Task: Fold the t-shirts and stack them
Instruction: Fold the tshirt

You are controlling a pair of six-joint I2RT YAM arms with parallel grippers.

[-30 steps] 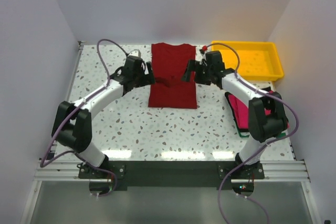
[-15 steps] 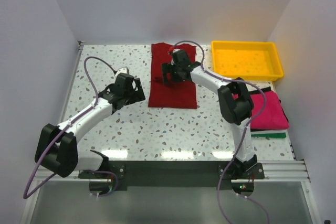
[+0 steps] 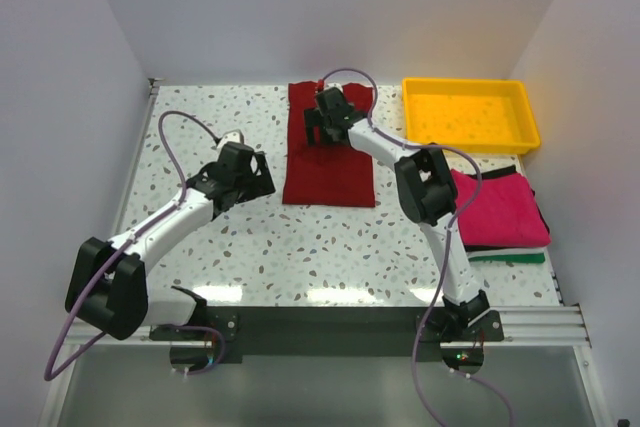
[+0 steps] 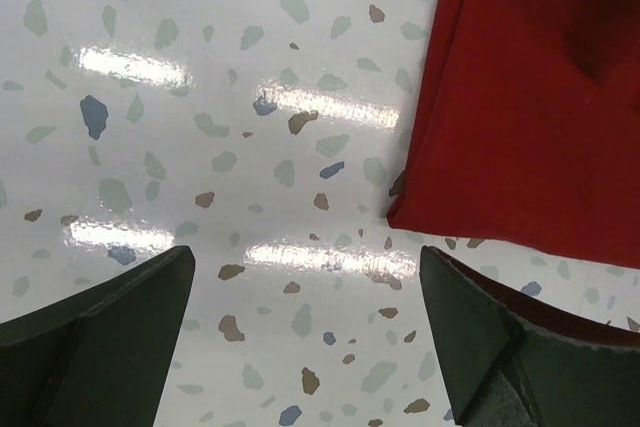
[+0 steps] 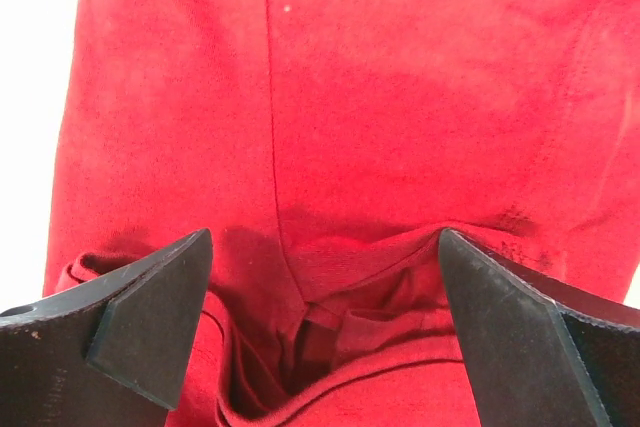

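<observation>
Off to the left, the left gripper (image 3: 248,175) hangs over bare table (image 3: 190,127), jaws spread wide with nothing between them. The maroon shirt (image 3: 330,172) has its near-left corner just to that gripper's right, close but not touching. It's lying flat as a long narrow strip with the sides already tucked in, so my guess is the end-to-end fold is what's left.

The right gripper (image 3: 326,125) sits above the middle of the shirt's length, also wide open and empty, with a bunched seam of layers right under it. Can't tell if the fingertips actually touch the cloth.

This stuff is light, floppy cloth, so it'll sag, and it'll probably slide on the glossy tabletop. I'd pinch through all the layers at the end corners, one per gripper, not mid-panel.

Well off to the right gripper's right is the pink shirt (image 3: 500,209), folded on top of the black (image 3: 490,246) and green (image 3: 515,258) ones.
</observation>
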